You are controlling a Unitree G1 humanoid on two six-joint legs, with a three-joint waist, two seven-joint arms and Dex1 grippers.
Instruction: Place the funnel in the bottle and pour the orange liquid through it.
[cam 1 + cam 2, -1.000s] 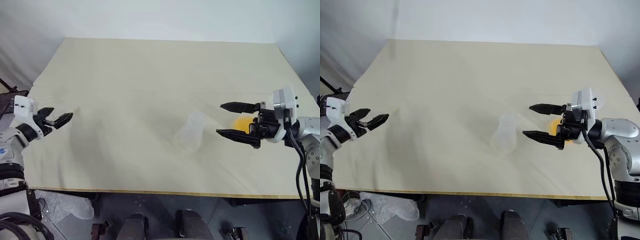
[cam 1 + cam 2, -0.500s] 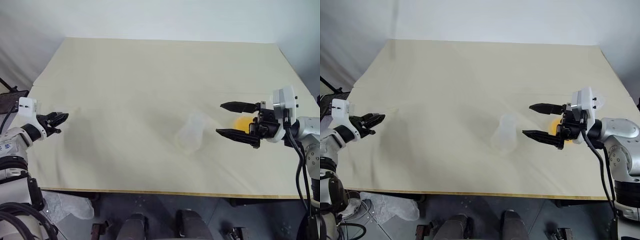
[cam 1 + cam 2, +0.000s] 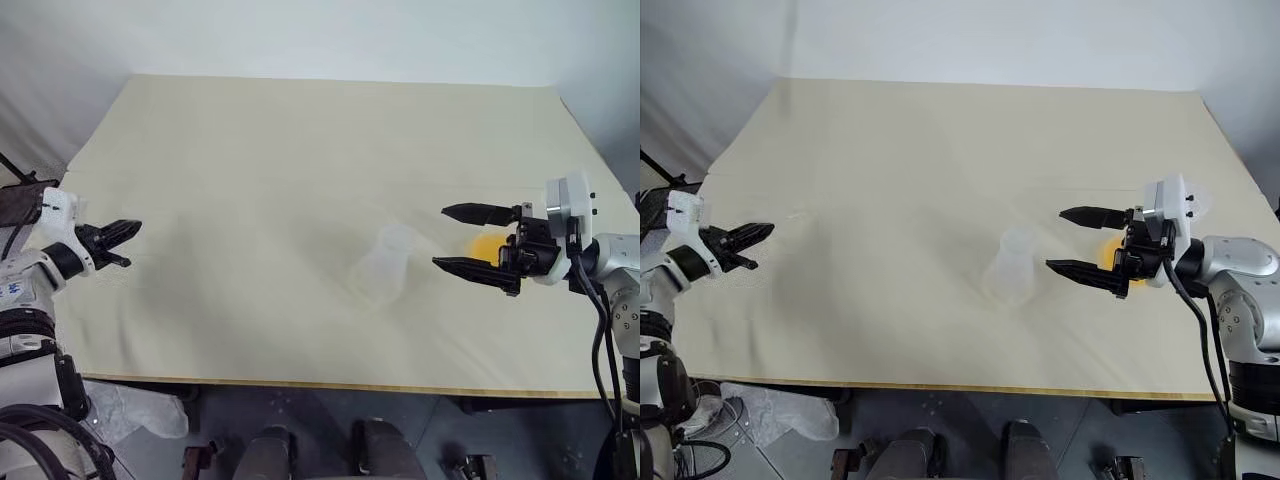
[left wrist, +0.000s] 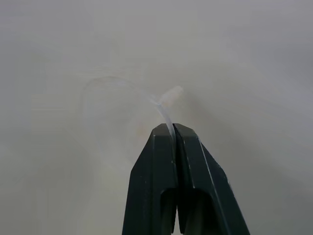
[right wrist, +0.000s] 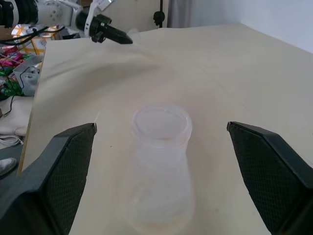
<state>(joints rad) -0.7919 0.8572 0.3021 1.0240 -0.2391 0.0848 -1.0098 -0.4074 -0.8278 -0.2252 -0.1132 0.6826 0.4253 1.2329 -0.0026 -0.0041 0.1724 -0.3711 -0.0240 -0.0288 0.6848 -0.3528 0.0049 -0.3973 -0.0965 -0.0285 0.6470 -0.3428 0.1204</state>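
Left gripper (image 4: 173, 128): fingers pressed together on the thin rim of the funnel (image 4: 122, 105), a clear plastic piece (barely distinguishable from the cloth) whose round mouth and short spout extend just past the fingertips, over the left edge of the table (image 3: 300, 140).

Right gripper (image 3: 448, 238): fingers spread wide, holding nothing, levelled toward the bottle (image 3: 383, 262).

Bottle: whitish, translucent, upright with open neck; stands just ahead of the right gripper's fingertips, in line with the gap between them, well apart from the left gripper.

Orange liquid (image 3: 484, 246): small bright pool, partly hidden behind the right gripper, between its fingers near their base.
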